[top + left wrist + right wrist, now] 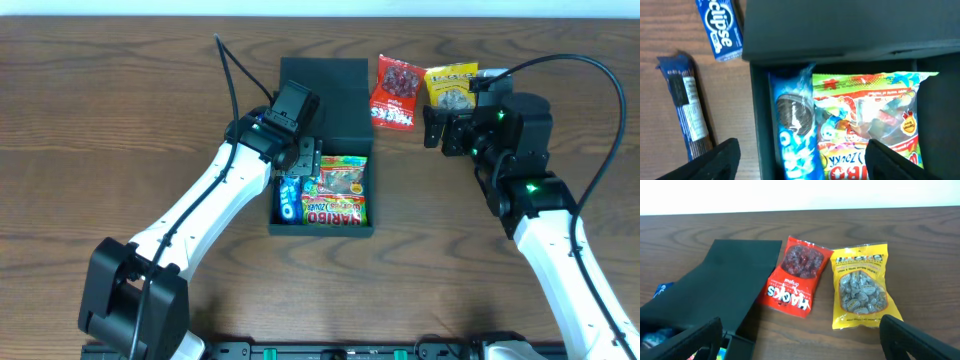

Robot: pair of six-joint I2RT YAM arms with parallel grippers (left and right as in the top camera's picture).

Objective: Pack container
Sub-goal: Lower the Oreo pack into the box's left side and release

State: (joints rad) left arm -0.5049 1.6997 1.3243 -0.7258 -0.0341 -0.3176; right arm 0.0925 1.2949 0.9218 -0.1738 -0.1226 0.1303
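Observation:
The dark container (372, 190) sits mid-table with its flap lid (322, 80) open toward the back. Inside lie a blue Oreo packet (288, 198) and a colourful Haribo packet (335, 210). My left gripper (305, 158) hangs open and empty over the container's left wall; in the left wrist view (800, 167) its fingers straddle that wall (757, 110) and the Oreo packet (795, 130). My right gripper (445, 130) is open and empty, just in front of a red Hacks packet (397, 93) and a yellow Hacks packet (452, 88). The right wrist view shows the gripper (800, 345) short of both packets.
In the left wrist view a blue Eclipse gum pack (720, 27) and a dark blue bar (687, 107) lie on the wooden table left of the container, hidden under my left arm in the overhead view. The red packet (797, 275) rests against the lid (725, 280).

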